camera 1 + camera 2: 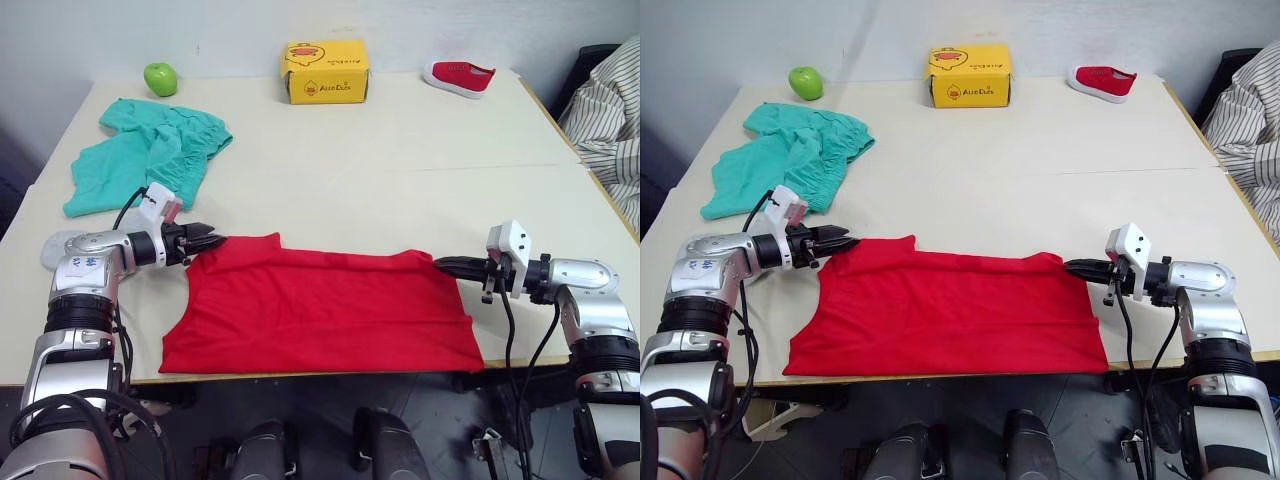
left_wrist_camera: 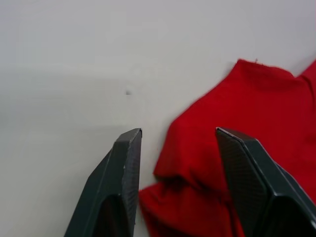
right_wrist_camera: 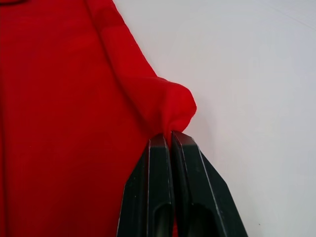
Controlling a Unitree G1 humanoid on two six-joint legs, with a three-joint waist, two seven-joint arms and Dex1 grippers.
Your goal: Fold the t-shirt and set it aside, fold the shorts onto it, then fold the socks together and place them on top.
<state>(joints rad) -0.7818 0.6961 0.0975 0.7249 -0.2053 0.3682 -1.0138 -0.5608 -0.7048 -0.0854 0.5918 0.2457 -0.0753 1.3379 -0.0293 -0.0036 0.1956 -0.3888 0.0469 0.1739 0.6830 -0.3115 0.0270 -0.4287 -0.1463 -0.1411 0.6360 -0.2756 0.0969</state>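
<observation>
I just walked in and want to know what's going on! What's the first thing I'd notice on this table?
The big red t-shirt lies spread flat at the table's near edge, with a gripper at each far corner: the right gripper pinched shut on the cloth, the left gripper open beside it. Further back, teal shorts lie crumpled on the left, with a green apple, a yellow box and a small red shoe along the far edge.

Silver metal arms with black joints, black cables, white wrist housings and tapered black jaws
</observation>
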